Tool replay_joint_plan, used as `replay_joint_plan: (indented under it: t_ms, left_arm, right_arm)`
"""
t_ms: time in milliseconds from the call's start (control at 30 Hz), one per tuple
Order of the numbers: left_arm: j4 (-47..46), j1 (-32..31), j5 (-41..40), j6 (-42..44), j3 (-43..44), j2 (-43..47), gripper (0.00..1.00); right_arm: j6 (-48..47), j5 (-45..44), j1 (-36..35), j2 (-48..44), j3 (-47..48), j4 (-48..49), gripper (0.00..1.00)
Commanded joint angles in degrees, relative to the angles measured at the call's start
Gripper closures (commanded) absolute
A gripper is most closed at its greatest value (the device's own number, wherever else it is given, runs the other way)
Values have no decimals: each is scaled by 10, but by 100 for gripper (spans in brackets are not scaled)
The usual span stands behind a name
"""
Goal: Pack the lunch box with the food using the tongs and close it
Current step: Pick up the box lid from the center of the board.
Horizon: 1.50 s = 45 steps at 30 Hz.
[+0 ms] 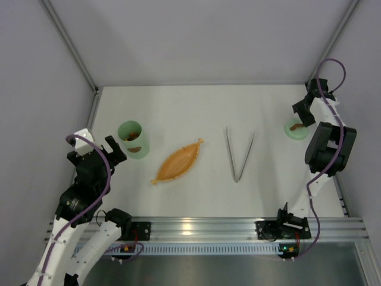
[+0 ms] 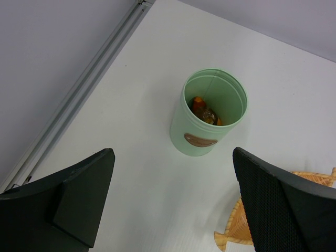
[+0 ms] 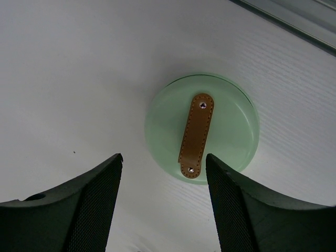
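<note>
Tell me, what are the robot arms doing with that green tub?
Toy food sits inside the green tub, near the open, empty left claw. The right claw hangs open above the lid, which lies on the table. The tongs lie between them, untouched. The tub isn't closed yet.

Lid (image 1: 292, 130) partly behind right end effector (image 1: 302, 119); tray (image 2: 233, 231) cut by edge; food (image 2: 205, 111) half hidden in lunch box (image 2: 199, 139).

Overhead; wrists close above tub (image 2: 184, 128), lid (image 3: 231, 131)
</note>
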<state>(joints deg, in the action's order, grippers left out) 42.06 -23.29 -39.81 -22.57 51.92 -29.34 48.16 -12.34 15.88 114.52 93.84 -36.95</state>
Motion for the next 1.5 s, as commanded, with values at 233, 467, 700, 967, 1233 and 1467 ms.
replay_joint_plan:
  t_ms: [233, 467, 700, 967, 1233, 1467]
  left_arm:
    - [-22, 1, 3, 4, -2, 4, 1]
    - [-22, 1, 3, 5, -2, 5, 1]
    - [-23, 1, 4, 4, -2, 4, 1]
    - [-23, 1, 4, 4, -2, 5, 1]
    - [-22, 1, 4, 5, -2, 6, 1]
    - [-23, 1, 3, 4, -2, 7, 1]
  right_arm:
    - [15, -8, 6, 11, -16, 6, 36]
    - [18, -3, 6, 17, -25, 8, 37]
    - [16, -6, 6, 19, -30, 13, 42]
    - [17, -14, 6, 22, -32, 14, 45]
    - [13, -13, 6, 31, -30, 14, 53]
    - [10, -14, 6, 29, -38, 19, 59]
